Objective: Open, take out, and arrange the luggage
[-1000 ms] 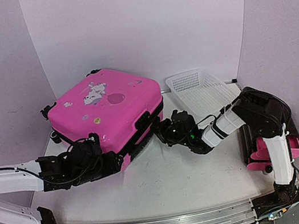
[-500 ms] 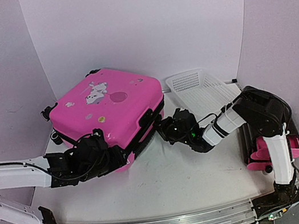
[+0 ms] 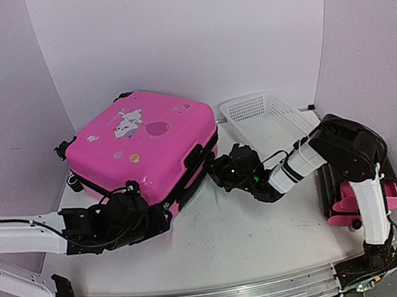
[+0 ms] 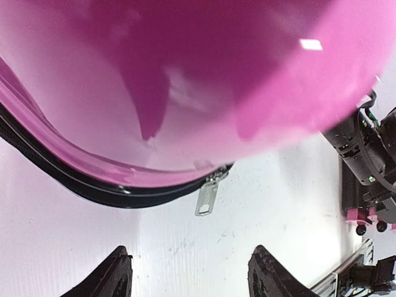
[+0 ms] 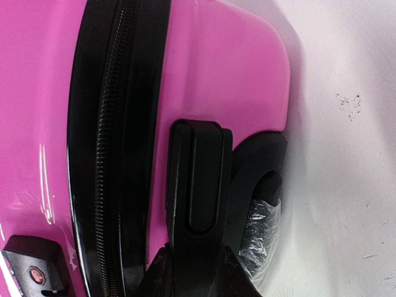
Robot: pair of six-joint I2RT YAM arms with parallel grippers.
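Luggage [image 3: 147,138]: we are logging it lying flat at the table's [image 3: 230,239] far left, stickered lid up, zipped closed. It is sitting cornerwise, wheels facing the left wall. Its outline is reading nearly square, so we are not calling a long axis.
Left gripper [image 4: 193,278]: hanging unclenched, with the zipper pull [image 4: 206,198] dangling just beyond its fingers, untouched.
Right gripper [image 3: 224,169]: pinching a black bar on the luggage's right side.
Basket [image 3: 270,116]: sitting just right of the luggage.
Cabinet [image 3: 339,214]: standing at the right edge.
Bare tabletop is showing along the near edge.
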